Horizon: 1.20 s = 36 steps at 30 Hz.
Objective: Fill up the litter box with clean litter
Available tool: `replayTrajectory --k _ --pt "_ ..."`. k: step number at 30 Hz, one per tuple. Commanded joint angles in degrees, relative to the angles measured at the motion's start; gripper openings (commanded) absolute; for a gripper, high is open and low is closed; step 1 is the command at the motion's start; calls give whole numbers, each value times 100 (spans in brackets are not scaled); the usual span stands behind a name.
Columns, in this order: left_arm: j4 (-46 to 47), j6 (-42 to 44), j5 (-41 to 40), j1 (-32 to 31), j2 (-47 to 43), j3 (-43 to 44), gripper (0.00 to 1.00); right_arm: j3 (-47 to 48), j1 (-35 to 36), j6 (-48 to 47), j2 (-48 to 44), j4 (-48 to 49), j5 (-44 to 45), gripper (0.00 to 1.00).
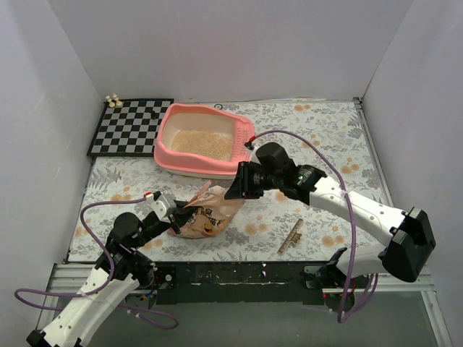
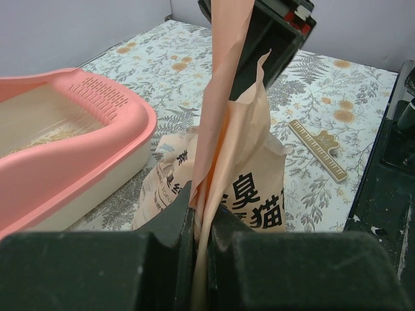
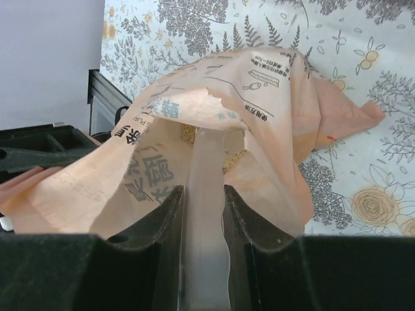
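A floral-patterned cloth (image 1: 325, 144) covered the table across the middle of the overhead view. On it, upper centre, stood the pink litter box (image 1: 165, 148), its slotted grille end toward the right. The clean litter (image 1: 204, 142) lay as a pale beige layer on the box's floor. A black-and-white checkerboard (image 1: 130, 126) lay just left of the box at upper left.

Below the box, at lower centre, a crinkled tan-orange printed bag (image 1: 210, 217) rested on the cloth with its mouth open toward the right. The right gripper (image 1: 233, 189) was at that mouth, its jaws clamped on the handle of a translucent scoop (image 3: 206, 168) that reached into the bag. The left gripper (image 2: 202, 207), at lower left, was pinched tight on the bag's thin paper edge.

A tan strip-shaped clip (image 1: 291, 236) lay on the cloth at lower right. A few small pale chess pieces (image 1: 113, 100) sat at the checkerboard's far left corner.
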Motion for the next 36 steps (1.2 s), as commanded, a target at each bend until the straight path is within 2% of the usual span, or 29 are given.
replayTrajectory --k 1,8,14,23,27,33,36 --pt "759 -112 338 -26 -149 142 0 947 -406 -1223 277 -993 -226 1" --pt "795 -130 461 -26 -131 133 0 1976 -574 -2385 1068 -2171 -1273 1" --pt "803 -130 496 -26 -184 115 0 1785 -574 -2526 1745 -1883 -2159 1" --pt "821 -121 522 -26 -176 89 0 598 -504 -1701 1931 137 -3022 1" --pt "786 -86 505 -26 -184 80 0 -95 -469 -981 1851 1472 -3303 1" --pt "733 2 496 -26 -167 80 0 -888 -337 452 1763 4047 -3409 1" --pt "707 -7 496 -26 -96 106 0 -993 -267 760 1755 4585 -3400 1"
